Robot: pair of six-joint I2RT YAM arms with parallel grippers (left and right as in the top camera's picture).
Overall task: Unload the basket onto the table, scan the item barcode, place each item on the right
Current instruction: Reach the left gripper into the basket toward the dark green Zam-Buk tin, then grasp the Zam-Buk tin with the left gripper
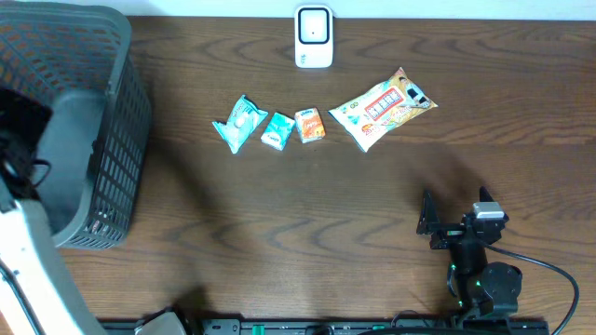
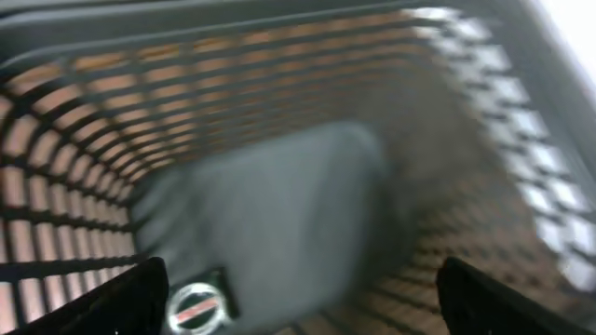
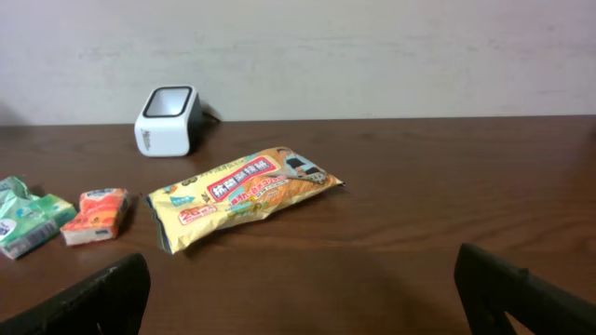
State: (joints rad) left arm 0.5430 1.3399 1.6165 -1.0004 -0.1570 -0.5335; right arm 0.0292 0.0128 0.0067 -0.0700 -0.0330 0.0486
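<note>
Left arm is tipped down into the dark mesh basket (image 1: pixel 116 158). The left fingers (image 2: pixel 121 302) are spread wide above the gray basket floor, with nothing clamped (view's pretty blurry tho). Right arm is folded low near the front of the tabletop (image 1: pixel 279 214), right fingers (image 3: pixel 102 298) wide apart and empty, facing the snack bag (image 3: pixel 242 195) and the white barcode scanner (image 3: pixel 168 119).

We've got the basket (image 1: pixel 121 140) at the left end of the table (image 1: pixel 279 233), with a small item in it. The scanner (image 1: pixel 314 37) sits mid far edge. In front of it there's a row: three packets (image 1: pixel 277 129), then the bag (image 1: pixel 384 107) on the right.
</note>
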